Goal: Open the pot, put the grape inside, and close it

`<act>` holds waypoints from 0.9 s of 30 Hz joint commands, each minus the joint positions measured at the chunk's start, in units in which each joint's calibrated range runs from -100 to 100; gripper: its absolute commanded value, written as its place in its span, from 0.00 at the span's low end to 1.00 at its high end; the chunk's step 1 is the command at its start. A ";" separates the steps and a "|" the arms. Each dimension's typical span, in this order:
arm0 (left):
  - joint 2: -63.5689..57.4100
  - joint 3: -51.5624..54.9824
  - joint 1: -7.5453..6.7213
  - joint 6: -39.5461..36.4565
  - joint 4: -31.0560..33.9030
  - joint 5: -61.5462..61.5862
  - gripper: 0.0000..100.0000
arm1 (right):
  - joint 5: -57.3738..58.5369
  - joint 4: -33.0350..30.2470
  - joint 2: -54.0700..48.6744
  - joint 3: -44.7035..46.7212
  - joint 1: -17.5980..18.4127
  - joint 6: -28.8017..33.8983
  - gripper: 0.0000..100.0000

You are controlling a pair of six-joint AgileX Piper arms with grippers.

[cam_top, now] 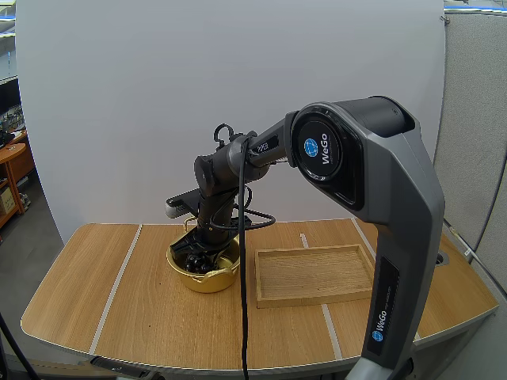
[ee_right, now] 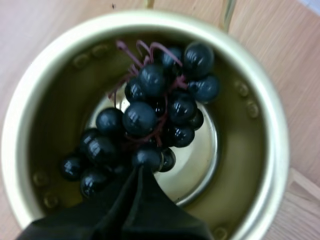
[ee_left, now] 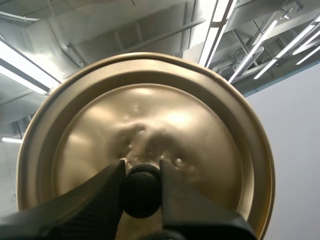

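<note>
Pale wood-grain tabletop [cam_top: 95, 285] with light stripes runs up to a plain white wall. A shallow wooden tray [cam_top: 315, 299] lies right of the middle, just beside the pot [cam_top: 212, 283] but not touching it. The right arm [cam_top: 380, 182] reaches across over the tray's far edge and hides much of the pot's mouth from above. The pot is gold and round and stands left of the middle, nearer the far edge. Its lid [ee_left: 165, 115] is off. The left gripper [ee_left: 141, 167] holds the lid up in the air, its jaws pinching the lid's black knob [ee_left: 141, 195].

The bunch of grapes [ee_right: 150, 110] lies inside the pot, its dark glossy berries on reddish stalks. The right gripper [ee_right: 144, 171] is down in the pot with its jaws pressed close, nipping the bunch's near end.
</note>
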 commanded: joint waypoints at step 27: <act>-0.09 -0.33 -0.13 -0.54 0.29 -1.60 0.00 | 13.01 0.11 -26.34 0.26 -0.24 2.19 0.00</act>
